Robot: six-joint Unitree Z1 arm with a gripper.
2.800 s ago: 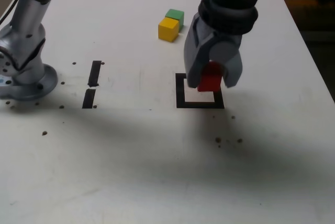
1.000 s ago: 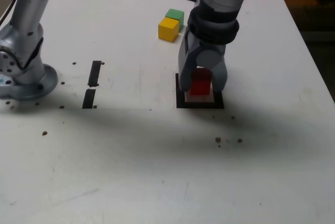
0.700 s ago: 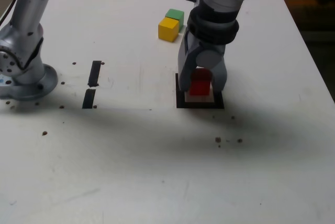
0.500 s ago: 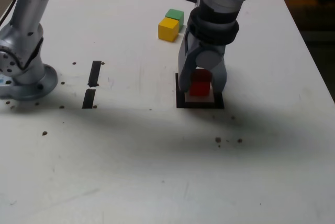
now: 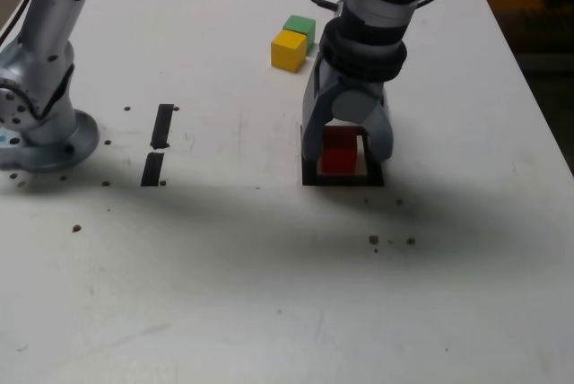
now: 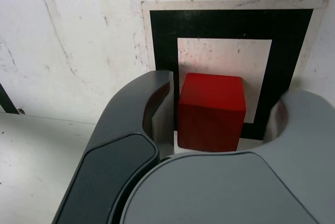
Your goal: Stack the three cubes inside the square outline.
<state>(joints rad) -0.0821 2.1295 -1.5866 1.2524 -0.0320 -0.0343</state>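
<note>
The red cube (image 5: 339,151) rests on the table inside the square outline (image 5: 345,178), on its white centre. My gripper (image 5: 348,149) stands straight over it, open, one finger on each side of the cube. The wrist view shows the red cube (image 6: 212,111) between the spread fingers of the gripper (image 6: 227,90), with a clear gap on one side, and the square outline (image 6: 230,22) around it. The yellow cube (image 5: 288,49) and the green cube (image 5: 300,29) sit touching each other farther back on the table, apart from the gripper.
The arm's grey base (image 5: 40,128) stands at the exterior view's left. Two short black strips (image 5: 162,126) lie between the base and the square. The table's edge (image 5: 529,88) runs down the exterior view's right. Dark specks dot the white surface.
The gripper lowered the red cube into the square, then its fingers spread apart and let go of it. The cube stays where it was set down.
</note>
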